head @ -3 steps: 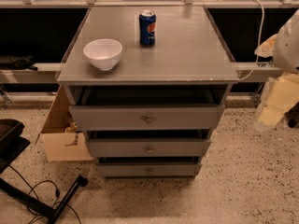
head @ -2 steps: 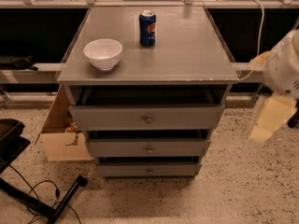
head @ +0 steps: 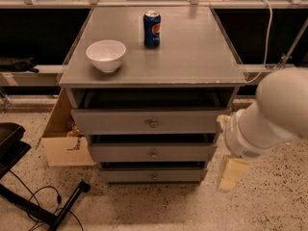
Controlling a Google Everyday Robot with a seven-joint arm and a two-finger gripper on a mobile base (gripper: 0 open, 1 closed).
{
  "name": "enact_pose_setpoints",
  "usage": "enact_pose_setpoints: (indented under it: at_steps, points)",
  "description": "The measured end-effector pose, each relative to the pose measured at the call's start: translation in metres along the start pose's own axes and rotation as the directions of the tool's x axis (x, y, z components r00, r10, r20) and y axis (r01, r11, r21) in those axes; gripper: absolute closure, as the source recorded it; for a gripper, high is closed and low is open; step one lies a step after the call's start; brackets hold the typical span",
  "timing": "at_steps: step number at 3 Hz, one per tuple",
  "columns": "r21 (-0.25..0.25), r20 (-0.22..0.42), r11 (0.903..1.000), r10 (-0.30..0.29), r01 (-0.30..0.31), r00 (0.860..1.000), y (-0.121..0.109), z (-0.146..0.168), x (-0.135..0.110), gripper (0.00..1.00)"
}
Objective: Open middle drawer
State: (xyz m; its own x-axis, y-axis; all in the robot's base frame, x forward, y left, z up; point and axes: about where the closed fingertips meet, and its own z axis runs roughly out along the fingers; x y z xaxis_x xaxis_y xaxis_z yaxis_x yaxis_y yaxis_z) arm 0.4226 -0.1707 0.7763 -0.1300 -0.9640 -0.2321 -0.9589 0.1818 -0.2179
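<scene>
The grey cabinet (head: 159, 57) has three drawers stacked on its front. The middle drawer (head: 120, 154) is a long flat grey front of medium height with a small round metal knob (head: 153, 154) at its centre. It sits between the taller top drawer (head: 110, 121) and the smaller bottom drawer (head: 125, 176). All three stand out a little from the frame. My white arm (head: 274, 112) comes in from the right. The gripper (head: 232, 173) hangs low beside the cabinet's right front corner, to the right of the middle drawer and apart from its knob.
A white bowl (head: 106, 55) and a blue soda can (head: 152, 28) stand on the cabinet top. A cardboard box (head: 60, 138) lies on the floor at the cabinet's left. A black stand with cables (head: 33, 201) is at the lower left. A railing (head: 48, 4) runs behind.
My arm and gripper have moved left and down, from out at the right edge to close beside the cabinet's right front corner. The drawers, bowl and can have not moved.
</scene>
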Motion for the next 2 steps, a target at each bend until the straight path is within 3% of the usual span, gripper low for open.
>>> enact_pose_setpoints:
  at_steps: [1, 2]
  points:
    - [-0.027, -0.014, 0.9995, -0.018, 0.018, 1.000, 0.006, 0.090, 0.005, 0.00]
    - [-0.044, -0.031, 0.9988, -0.021, 0.020, 0.999, 0.002, 0.158, 0.010, 0.00]
